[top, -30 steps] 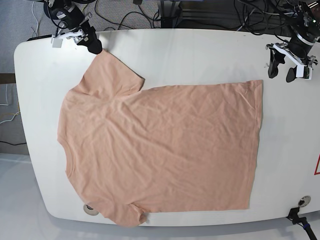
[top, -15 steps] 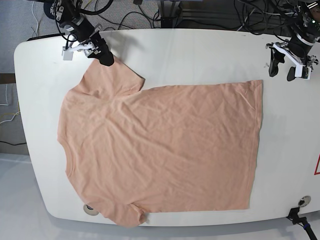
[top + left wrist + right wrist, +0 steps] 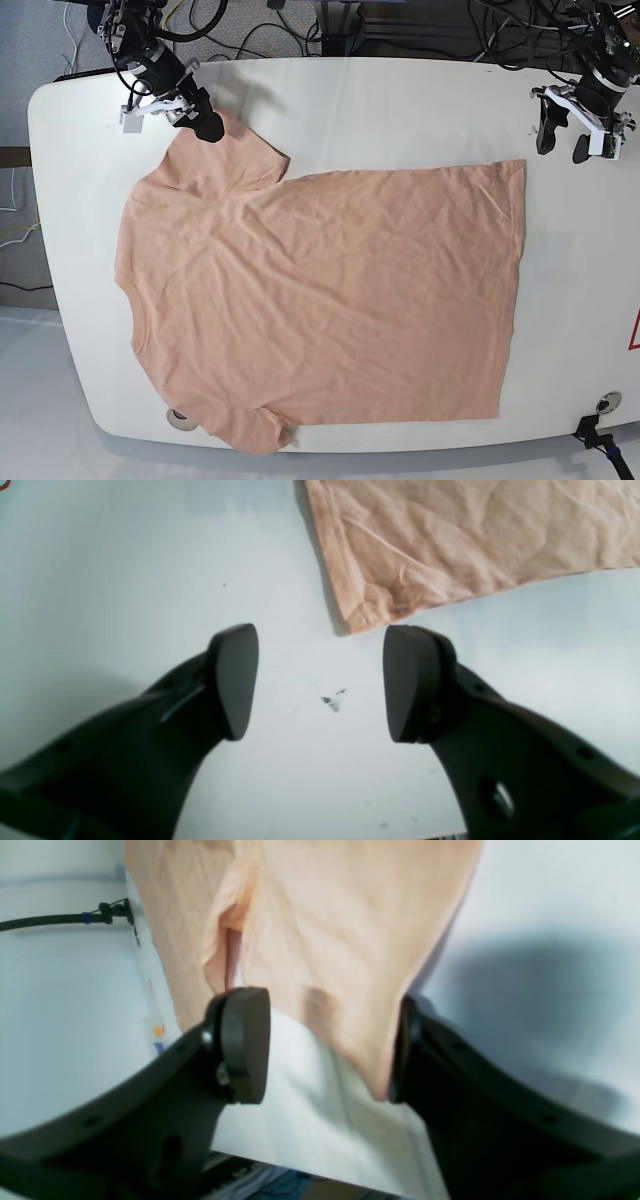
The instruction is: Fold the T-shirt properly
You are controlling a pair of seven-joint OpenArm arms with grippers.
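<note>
A wrinkled peach-pink short-sleeved cotton T-shirt (image 3: 320,300) lies spread flat across the white rounded surface (image 3: 400,100). The right pincer (image 3: 325,1045) stands apart around a sleeve edge, not clamped. The left pincer (image 3: 320,680) hangs apart over bare surface beside the hem corner.

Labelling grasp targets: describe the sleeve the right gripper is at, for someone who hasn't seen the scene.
On the white table lies a peach-pink cotton T-shirt. Its far sleeve points toward the right gripper, whose open jaws straddle its tip. The other sleeve overhangs the near table edge.
</note>
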